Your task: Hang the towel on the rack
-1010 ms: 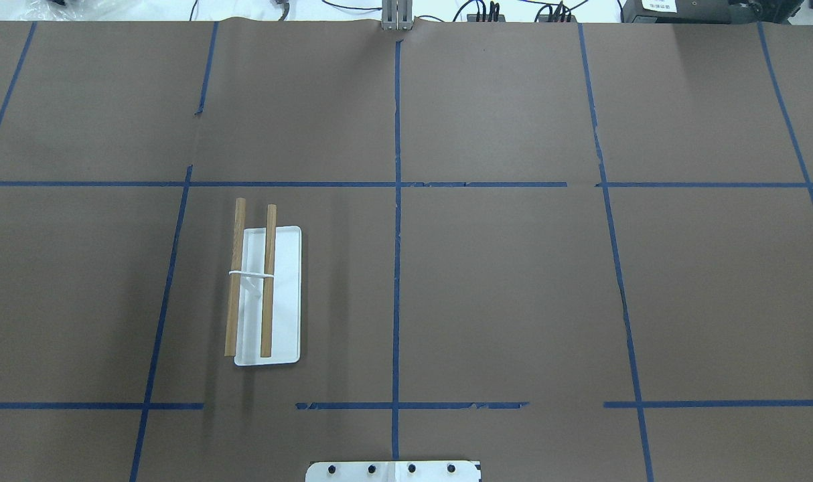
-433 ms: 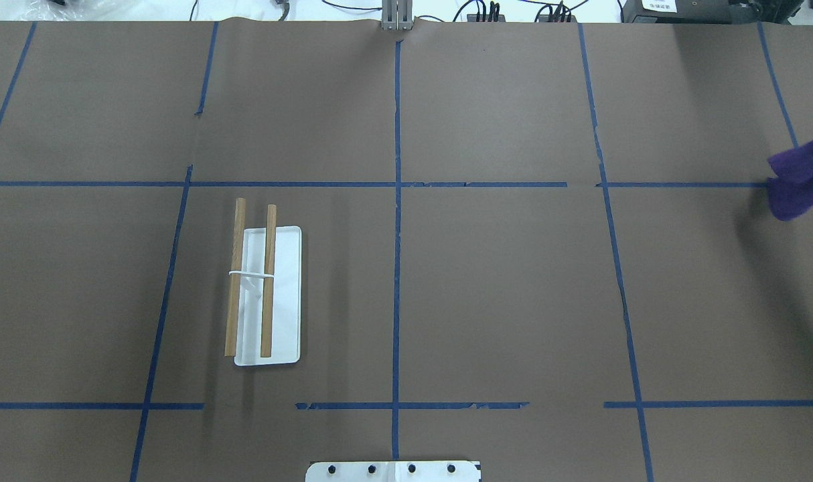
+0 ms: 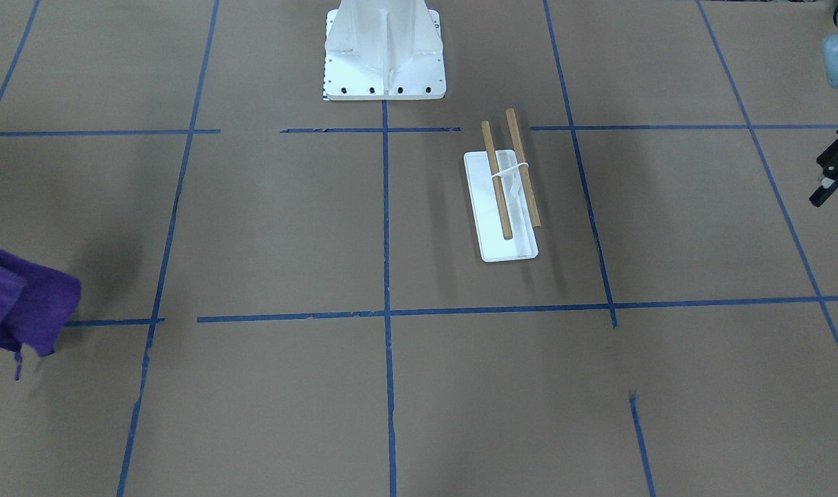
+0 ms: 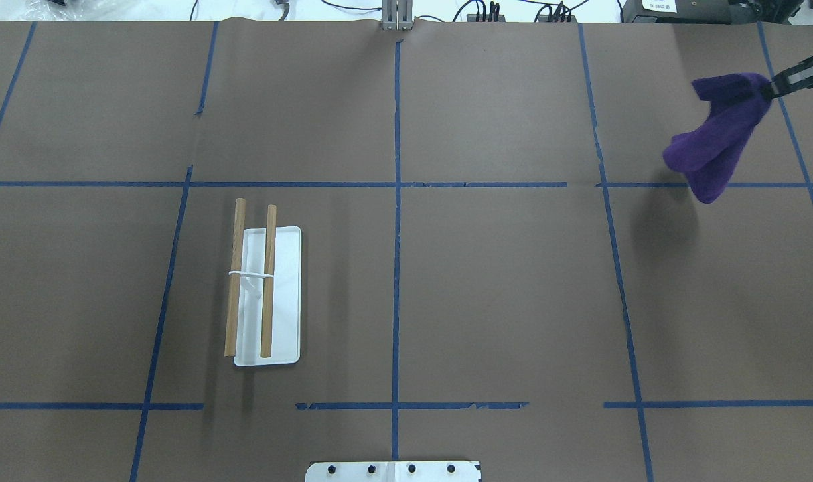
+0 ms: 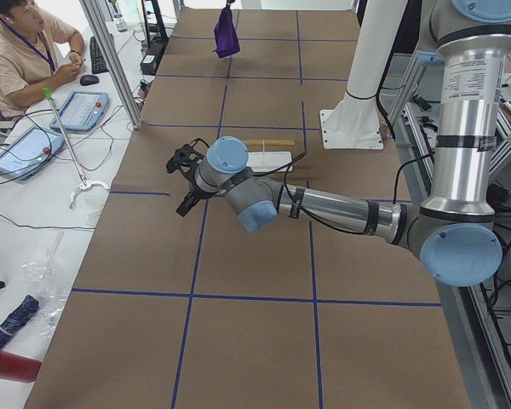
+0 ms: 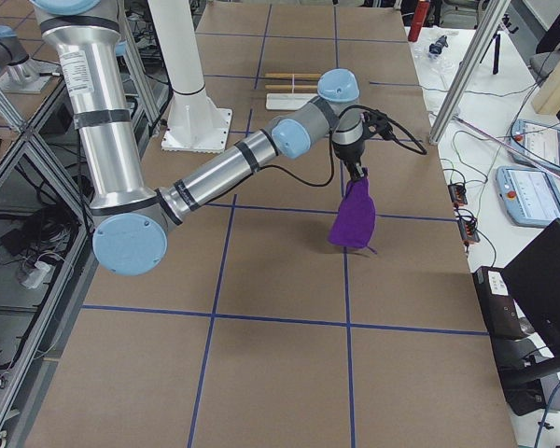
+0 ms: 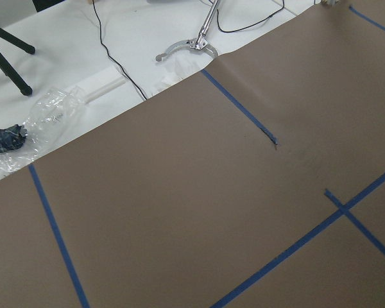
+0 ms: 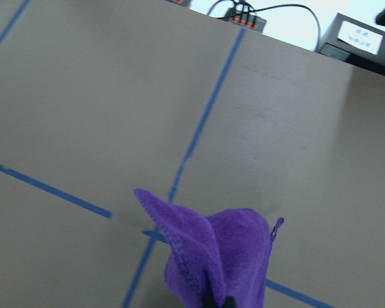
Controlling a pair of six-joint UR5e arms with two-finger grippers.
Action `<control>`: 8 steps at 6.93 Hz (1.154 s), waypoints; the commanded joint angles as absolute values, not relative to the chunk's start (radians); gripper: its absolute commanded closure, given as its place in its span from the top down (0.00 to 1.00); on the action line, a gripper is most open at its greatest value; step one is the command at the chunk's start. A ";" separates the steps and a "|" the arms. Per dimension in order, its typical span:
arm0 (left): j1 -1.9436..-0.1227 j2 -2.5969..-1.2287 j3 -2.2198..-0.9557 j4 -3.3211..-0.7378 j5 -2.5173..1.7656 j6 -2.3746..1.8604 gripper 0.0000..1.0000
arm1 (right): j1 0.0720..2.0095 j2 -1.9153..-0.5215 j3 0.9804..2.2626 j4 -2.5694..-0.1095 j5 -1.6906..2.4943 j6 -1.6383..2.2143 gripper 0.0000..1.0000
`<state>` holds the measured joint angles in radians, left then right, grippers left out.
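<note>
Above the table [image 4: 487, 268], right pincer [image 4: 773, 89] holds towel [image 4: 714, 144].

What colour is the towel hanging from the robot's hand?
The towel is deep purple, plain with no pattern. The right wrist-mounted view shows it best, up close.
</note>
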<state>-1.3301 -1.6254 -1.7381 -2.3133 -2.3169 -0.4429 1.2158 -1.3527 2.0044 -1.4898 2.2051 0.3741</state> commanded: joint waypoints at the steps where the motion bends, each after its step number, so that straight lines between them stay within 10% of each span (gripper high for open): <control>1: -1.174 -1.798 -1.813 -2.072 -2.232 -0.720 1.00 | 0.987 -1.226 2.083 -1.491 2.072 0.710 0.00; 4: -0.941 -2.047 -1.845 -1.882 -2.126 -1.303 0.53 | 0.656 -1.097 2.130 -1.483 1.664 0.864 0.00; 8: -0.833 -2.230 -1.821 -1.879 -2.128 -1.639 0.55 | 0.456 -1.040 2.149 -1.351 1.448 0.946 0.00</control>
<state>-0.8701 -2.1882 -1.8217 -1.8781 -2.1275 -1.5513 0.4987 -1.0711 2.1475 -1.3667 1.4939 0.9399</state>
